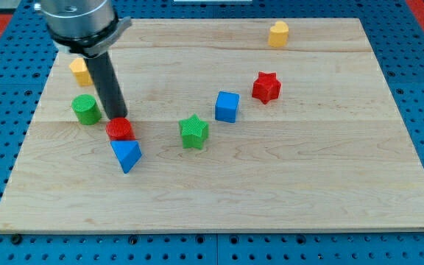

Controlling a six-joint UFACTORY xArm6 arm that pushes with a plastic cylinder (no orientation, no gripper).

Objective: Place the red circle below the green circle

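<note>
My tip (116,118), a bare rod with no hand, should nudge the red circle (119,129) toward eight o'clock, under the green circle (86,109), clear of the blue triangle (126,154).

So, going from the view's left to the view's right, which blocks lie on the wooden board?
Yellow block → green circle → red circle → blue triangle → green star → blue cube → red star → yellow heart.

On the wooden board (330,184), a green star (193,132) sits centrally. From it, a blue cube (227,106) and red star (266,87) lie upper-right, a yellow heart (278,34) farther, a blue triangle (126,154) lower-left, and a yellow block (79,71) upper-left.
</note>
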